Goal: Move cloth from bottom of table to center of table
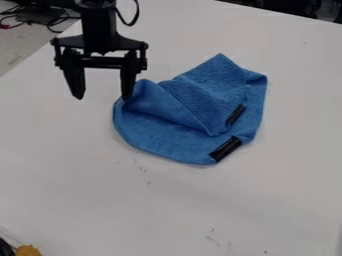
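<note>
1. Cloth (180, 122): blue, bunched w/ folds, upper-middle of view, on white table (87, 180); approx. ctr of tabletop.
2. Two blk strips on cloth: one at lower edge (226, 149), one on folded part (235, 114).
3. Gripper (102, 98): upper L of view, pointing down, fingers wide apart; one fingertip overlaps cloth's L end in view, contact unclear.
4. Orange-yellow obj. (28, 250) at bottom L corner, partly cut off.
5. Dark cables (61, 20) beyond table, top L.
</note>
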Robot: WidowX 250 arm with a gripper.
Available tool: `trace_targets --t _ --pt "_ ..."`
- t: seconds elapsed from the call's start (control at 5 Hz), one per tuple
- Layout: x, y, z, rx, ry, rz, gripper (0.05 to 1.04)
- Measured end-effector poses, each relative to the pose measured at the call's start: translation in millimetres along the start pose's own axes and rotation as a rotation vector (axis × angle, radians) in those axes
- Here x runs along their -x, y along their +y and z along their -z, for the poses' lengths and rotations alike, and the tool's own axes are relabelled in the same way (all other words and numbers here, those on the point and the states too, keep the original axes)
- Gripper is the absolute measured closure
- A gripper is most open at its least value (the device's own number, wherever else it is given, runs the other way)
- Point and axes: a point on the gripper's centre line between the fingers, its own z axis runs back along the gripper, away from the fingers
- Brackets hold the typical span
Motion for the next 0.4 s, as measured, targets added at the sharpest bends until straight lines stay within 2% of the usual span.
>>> trace_targets --t 0.2,0.4 --pt "30.7 11.5 0.2 -0.021 0.009 -0.071 0.084" --pt "65.2 13.9 2.5 -0.032 0.022 -0.073 0.084"
